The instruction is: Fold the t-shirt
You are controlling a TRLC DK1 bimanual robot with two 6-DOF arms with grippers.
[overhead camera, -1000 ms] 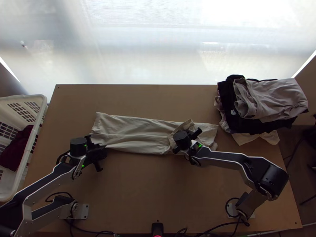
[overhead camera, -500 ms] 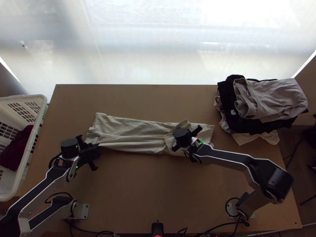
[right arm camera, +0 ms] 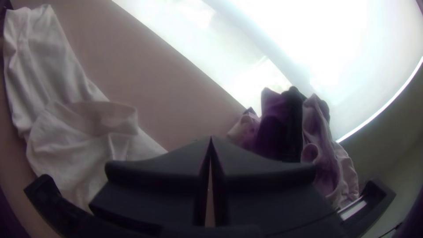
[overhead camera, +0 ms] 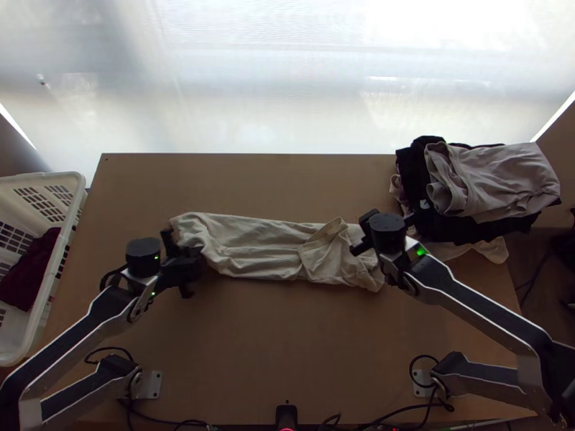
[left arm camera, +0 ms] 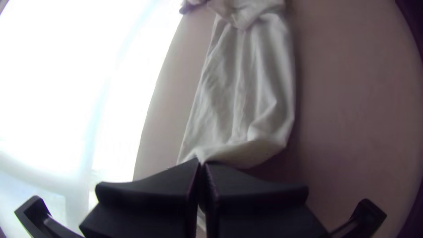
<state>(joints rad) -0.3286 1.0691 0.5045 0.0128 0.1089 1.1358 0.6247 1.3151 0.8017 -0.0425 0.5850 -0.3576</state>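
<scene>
- I had the cream t-shirt (overhead camera: 251,244) lying across the middle of the table (overhead camera: 287,345) in a long, wrinkled strip, its right part folded over on itself.
- My left gripper (overhead camera: 192,263) was at the shirt's left end, jaws pinching its edge.
- My right gripper (overhead camera: 365,235) was over the shirt's right end, jaws pressed together at the tips with no cloth between them.
- The clothes pile (overhead camera: 489,179) sat at the table's far right corner.

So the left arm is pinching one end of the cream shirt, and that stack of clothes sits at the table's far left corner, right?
Not quite: the top view shows the stack of clothes at the far right corner of the table. The left gripper is indeed pinching one end of the cream shirt.
</scene>
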